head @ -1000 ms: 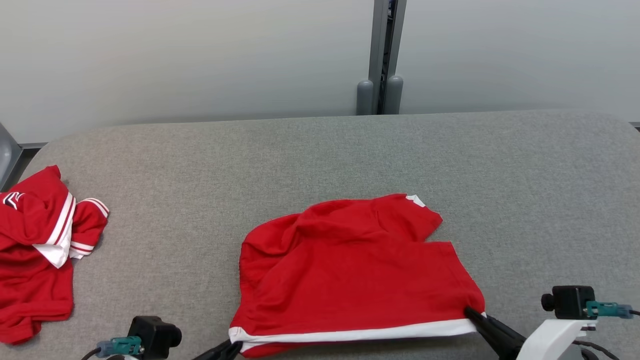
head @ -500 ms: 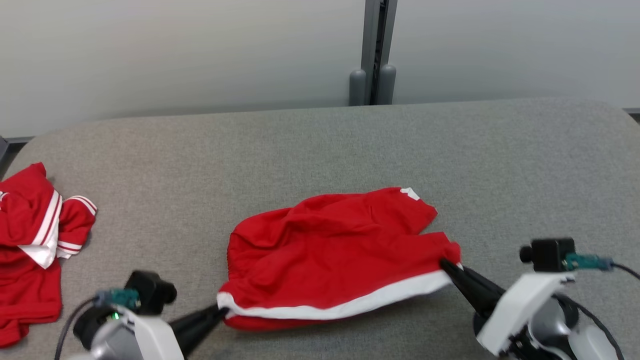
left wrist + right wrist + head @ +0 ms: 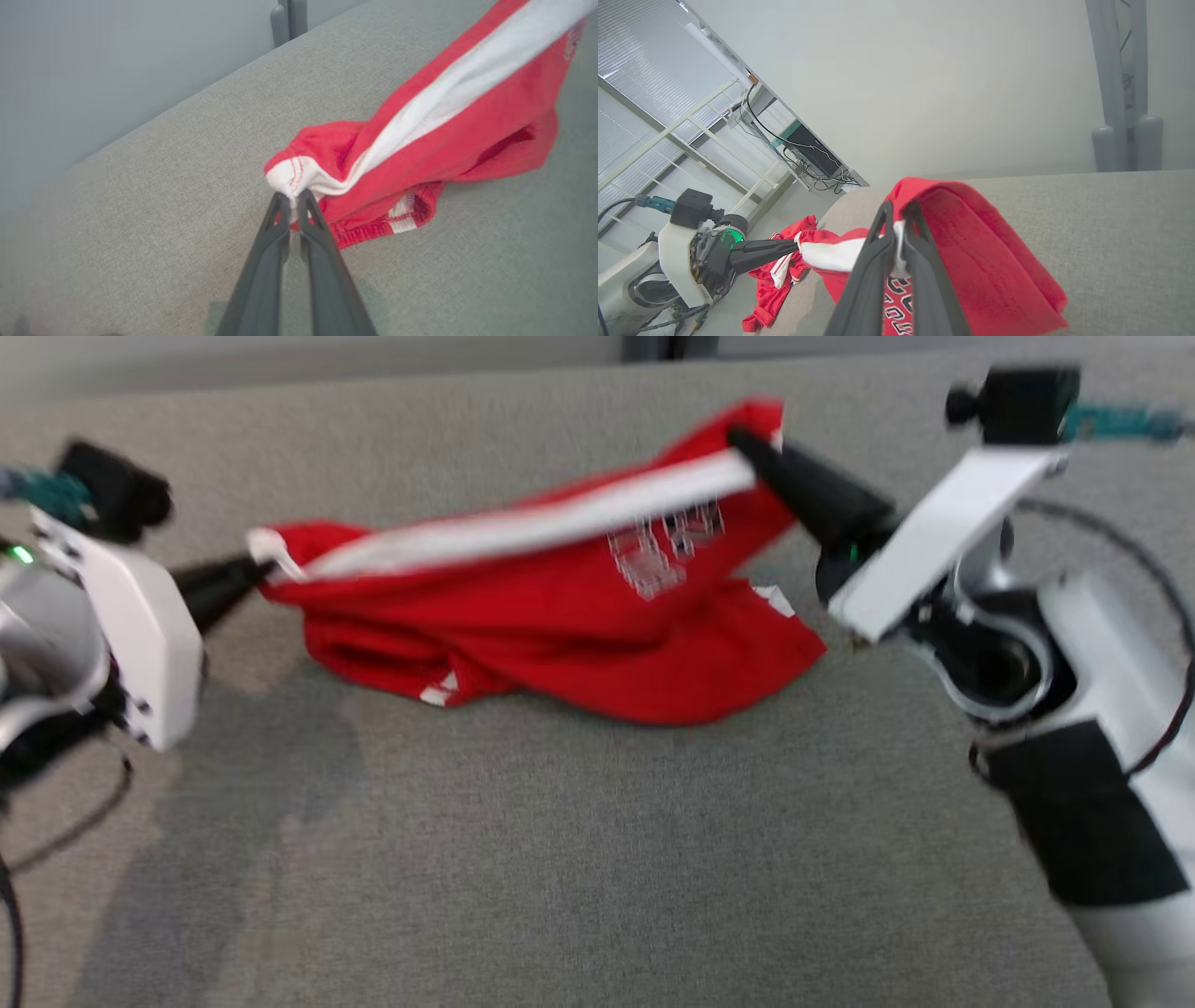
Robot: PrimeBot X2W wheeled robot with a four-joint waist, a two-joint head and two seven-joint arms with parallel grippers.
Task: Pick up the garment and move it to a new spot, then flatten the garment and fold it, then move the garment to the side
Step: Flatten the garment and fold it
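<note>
Left gripper [image 3: 254, 566] clamped on one white-band corner of red garment [image 3: 560, 625], right gripper [image 3: 745, 437] clamped on other. Band pulled taut between, likely to spread cloth for flattening. Lower folds seemingly brush grey surface [image 3: 560, 859]; view blurred

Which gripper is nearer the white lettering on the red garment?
Right. The right gripper pinches the hem just beside the lettering; the left gripper holds the hem's far end.
</note>
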